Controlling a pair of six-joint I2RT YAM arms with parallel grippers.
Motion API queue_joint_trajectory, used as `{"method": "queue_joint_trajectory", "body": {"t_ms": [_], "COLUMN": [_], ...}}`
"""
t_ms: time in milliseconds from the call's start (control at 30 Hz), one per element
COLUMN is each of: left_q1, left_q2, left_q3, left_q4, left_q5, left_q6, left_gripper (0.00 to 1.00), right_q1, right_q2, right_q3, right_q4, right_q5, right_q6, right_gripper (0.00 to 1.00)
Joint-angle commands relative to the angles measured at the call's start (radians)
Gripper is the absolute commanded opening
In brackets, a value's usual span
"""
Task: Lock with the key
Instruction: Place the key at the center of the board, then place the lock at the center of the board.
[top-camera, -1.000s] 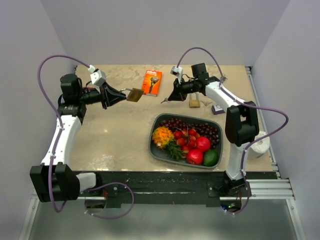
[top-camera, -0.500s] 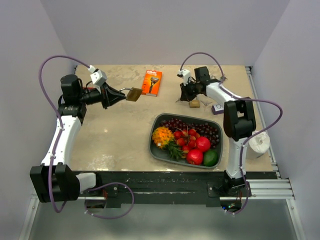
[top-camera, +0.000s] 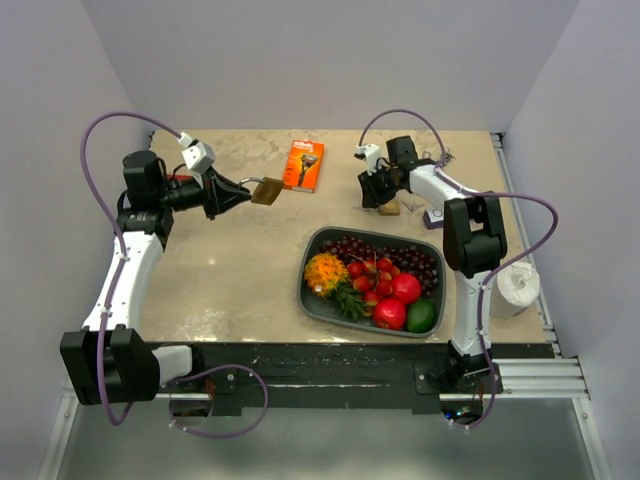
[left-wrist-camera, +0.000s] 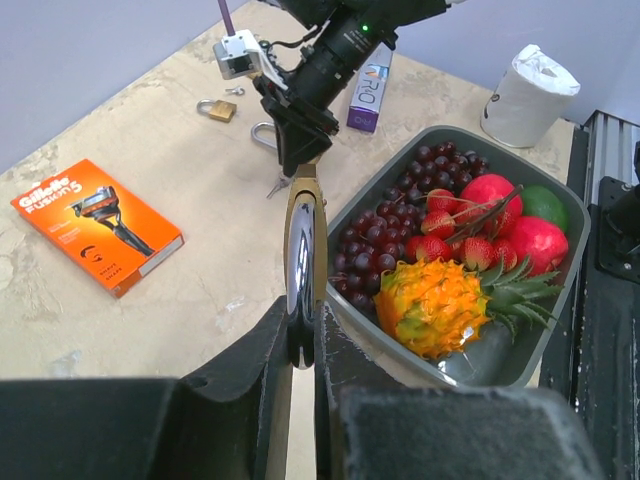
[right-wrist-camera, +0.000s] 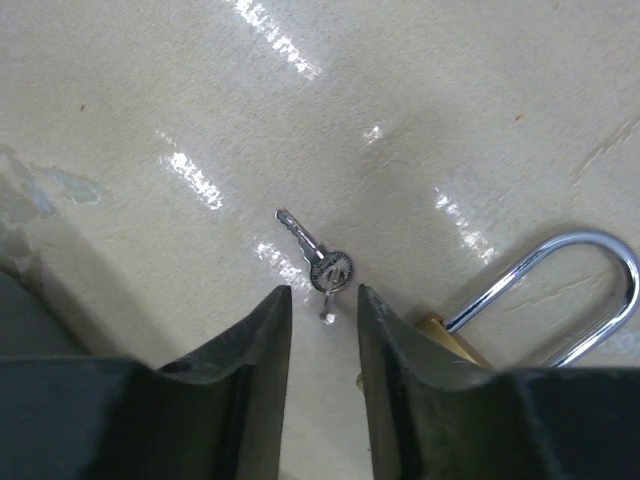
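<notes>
**Padlock held up, key set back down**

The left gripper (left-wrist-camera: 300, 338) is clamped on a brass padlock (left-wrist-camera: 303, 235), holding it edge-on above the table (top-camera: 230, 270). The right gripper (right-wrist-camera: 322, 300) sits low over that surface, its jaws slightly parted and empty. The small silver key (right-wrist-camera: 316, 262) lies flat just ahead of its tips, near a second padlock (right-wrist-camera: 575, 275). By my judgement nearly everything remains: grasp the key, carry it to the held lock, insert it and turn.

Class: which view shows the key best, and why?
Right wrist: the key lies whole and close up at the fingertips. Left wrist shows only a tiny sliver by the right gripper; top view does not resolve it.
</notes>
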Motion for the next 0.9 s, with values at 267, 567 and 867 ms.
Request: {"method": "queue_joint_trajectory", "body": {"t_ms": [267, 567, 867], "left_q1": [-0.025, -0.067, -0.068], "left_q2": [0.012, 0.043, 0.075], "left_q3": [0.021, 0.015, 0.023], "left_q4": [0.033, 0.091, 0.105], "left_q5": [-0.019, -0.122, -0.145], "left_q6": [-0.036, -0.335, -0.451], "left_gripper": [0.00, 0.00, 0.00], "right_q1": [0.011, 0.192, 0.335], "right_q2": [-0.169, -0.369, -0.429], "right_q3": [-0.004, -0.105, -0.094], "right_q4": [0.091, 0.337, 0.330], "right_q5": [-0.124, -0.060, -0.142], "right_q6": [-0.049, -0.049, -0.107], "right_gripper": [0.87, 0.96, 0.99]}}
